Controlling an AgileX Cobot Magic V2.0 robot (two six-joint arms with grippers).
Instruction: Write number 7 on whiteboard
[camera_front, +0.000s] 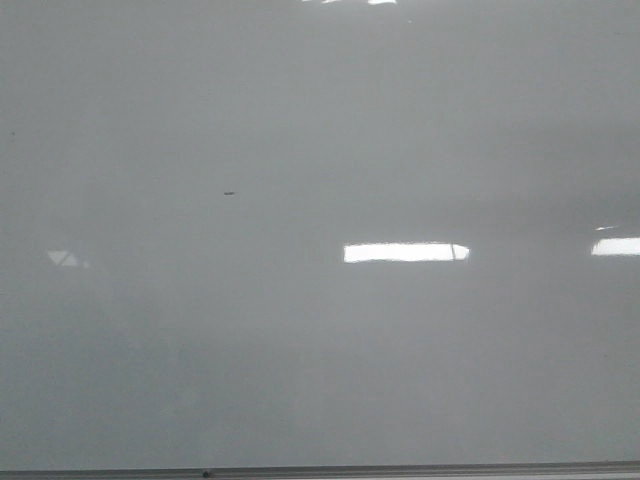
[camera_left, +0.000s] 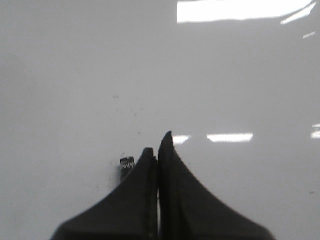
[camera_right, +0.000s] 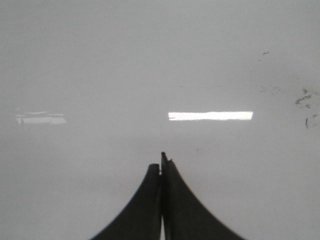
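Frame edge (camera_front: 400, 470) of the whiteboard (camera_front: 320, 380) runs as a thin grey strip along the near side in the front view, with one small dark dot on it left of centre. Neither arm shows in that view.

Left wrist view: left gripper (camera_left: 159, 150) over the board, dark fingers (camera_left: 185, 195) pressed together, tips touching, no gap visible. A small dark object with pale markings (camera_left: 127, 164) pokes out just beside one finger's outer side; cannot tell what it is or whether it is pinched. Faint dark specks (camera_left: 116, 97) sit on the board beyond the tips.

Right wrist view: right gripper (camera_right: 162, 162) likewise over the board, jaws closed flat against each other, nothing seen between them. Smudged dark residue (camera_right: 303, 97) lies on the board well off to one side of the tips.

Board surface, moving away from the near edge: glossy pale grey, bare across the middle. Bright rectangular light reflections (camera_front: 405, 252) sit right of centre, another at the right edge, a faint one toward the left edge. One tiny dark dash (camera_front: 230, 192) lies left of centre, farther back.

Number 7: no stroke of it is visible on the board in any view, so its position relative to either pair of jaws cannot be given.
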